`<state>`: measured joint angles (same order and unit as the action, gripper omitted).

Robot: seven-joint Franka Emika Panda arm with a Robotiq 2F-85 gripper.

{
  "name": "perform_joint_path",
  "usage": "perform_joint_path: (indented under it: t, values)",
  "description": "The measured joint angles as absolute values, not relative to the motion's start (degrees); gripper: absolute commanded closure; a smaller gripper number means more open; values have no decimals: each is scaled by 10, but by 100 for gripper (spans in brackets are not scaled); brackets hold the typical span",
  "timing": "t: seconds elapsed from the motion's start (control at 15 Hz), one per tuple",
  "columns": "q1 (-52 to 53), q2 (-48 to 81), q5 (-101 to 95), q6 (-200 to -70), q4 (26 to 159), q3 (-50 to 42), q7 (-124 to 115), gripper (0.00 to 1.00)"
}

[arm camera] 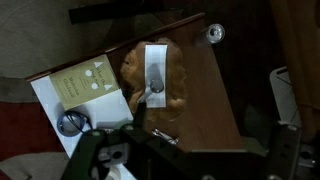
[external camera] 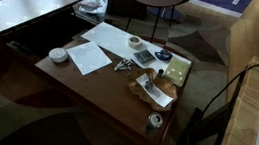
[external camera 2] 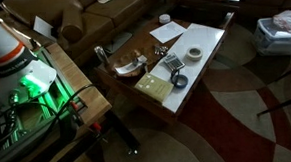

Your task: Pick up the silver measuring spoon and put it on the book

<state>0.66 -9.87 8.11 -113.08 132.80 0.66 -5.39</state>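
The silver measuring spoon (arm camera: 155,90) lies on a white card (arm camera: 156,55) that rests on a brown bowl on the wooden table; it also shows in an exterior view (external camera: 152,86). The yellow-green book (arm camera: 85,80) lies beside the card and shows in both exterior views (external camera: 175,72) (external camera 2: 152,87). My gripper (arm camera: 200,140) hangs high above the table. Its dark jaws stand wide apart with nothing between them. The gripper does not show in the exterior views.
A shiny cluster of metal pieces (arm camera: 163,136) (external camera: 122,66) lies near the card. A white tub (arm camera: 68,123), a can (arm camera: 214,33), a tape roll (external camera: 134,43) and white paper (external camera: 89,55) share the table (external camera: 98,84). A sofa stands behind (external camera 2: 102,13).
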Motion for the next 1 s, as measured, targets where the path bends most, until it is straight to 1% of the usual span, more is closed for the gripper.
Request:
perform_joint_path:
  t: [0.33,0.67,1.0]
  values:
    - [14,18,77,-1235,1324,30,-143,0]
    - [10,138,77,-1229,1313,13,-166,0]
    - [12,129,77,-1231,1308,13,-166,0]
